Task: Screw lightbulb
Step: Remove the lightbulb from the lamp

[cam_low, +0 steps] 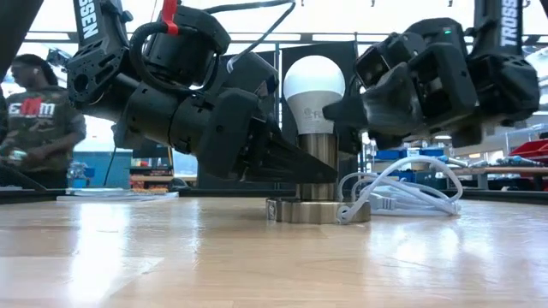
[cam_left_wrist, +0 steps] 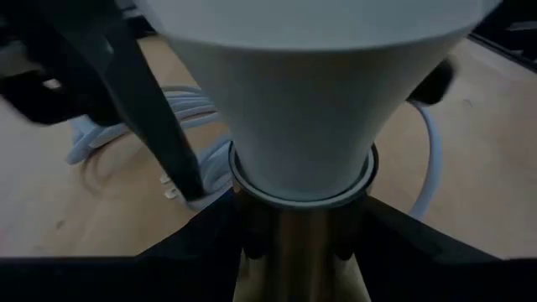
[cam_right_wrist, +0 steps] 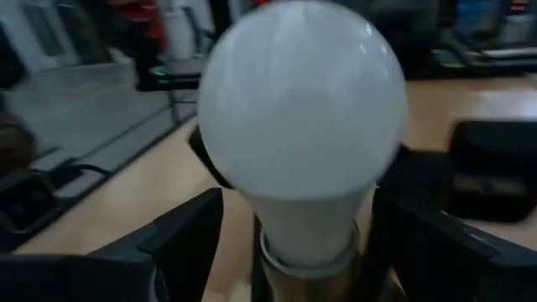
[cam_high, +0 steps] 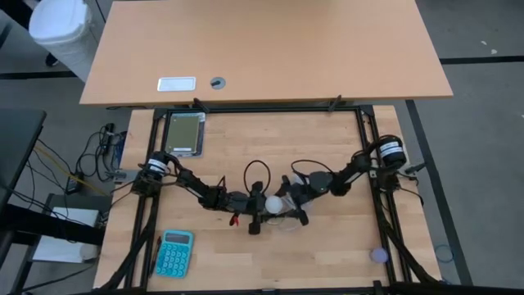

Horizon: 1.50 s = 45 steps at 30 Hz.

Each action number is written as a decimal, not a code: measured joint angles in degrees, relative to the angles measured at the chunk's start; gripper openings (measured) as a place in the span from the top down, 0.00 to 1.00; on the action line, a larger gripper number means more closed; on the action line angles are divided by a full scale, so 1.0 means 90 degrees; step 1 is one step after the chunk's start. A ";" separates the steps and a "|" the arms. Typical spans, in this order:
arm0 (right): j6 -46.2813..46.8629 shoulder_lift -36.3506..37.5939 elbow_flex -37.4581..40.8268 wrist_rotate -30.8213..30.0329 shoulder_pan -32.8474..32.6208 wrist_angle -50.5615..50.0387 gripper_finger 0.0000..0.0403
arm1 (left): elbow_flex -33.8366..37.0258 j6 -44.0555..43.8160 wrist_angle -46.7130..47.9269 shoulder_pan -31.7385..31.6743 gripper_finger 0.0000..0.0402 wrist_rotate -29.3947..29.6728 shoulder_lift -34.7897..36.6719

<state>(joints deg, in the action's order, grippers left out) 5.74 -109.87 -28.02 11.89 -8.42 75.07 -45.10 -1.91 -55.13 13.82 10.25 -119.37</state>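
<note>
Lightbulb (cam_low: 313, 90) is stood upright in the shiny metal socket (cam_low: 318, 162), near the middle of the tabletop (cam_low: 257, 257). The socket is fixed on a round grey base (cam_low: 315, 210), and a white cord (cam_low: 390, 192) is looped beside it.

The socket neck is held low down by the left gripper (cam_low: 287, 162), with its fingers narrow around the metal, so the base is kept from spinning. The right gripper (cam_right_wrist: 289, 226) is placed around the bulb's white neck, with its fingers wide on both sides; whether the bulb is touched by them cannot be told.

For a good turn, the bulb should be kept straight up, squeezed softly, and twisted in small steps. The socket should be held firm. If the bulb is tipped, the thread could be jammed.
</note>
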 joint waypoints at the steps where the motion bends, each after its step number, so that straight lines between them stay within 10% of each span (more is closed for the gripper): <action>1: 0.0002 -0.0045 -0.0065 0.0244 0.0074 0.0025 0.24 | 0.0000 -0.0002 -0.0002 0.0000 0.51 -0.0048 0.0002; 13: -0.0109 -0.0075 -0.0534 0.1858 0.0503 -0.0289 0.24 | 0.0002 -0.0054 -0.0054 0.0002 0.51 -0.0324 0.0000; 45: -0.0723 -0.0082 -0.0735 0.1150 0.0286 -0.0731 0.49 | 0.0005 -0.0119 -0.0102 0.0005 0.51 -0.0328 0.0002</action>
<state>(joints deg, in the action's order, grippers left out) -0.77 -110.61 -34.63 22.24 -5.85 68.48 -45.06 -2.98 -56.05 13.87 7.29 -119.35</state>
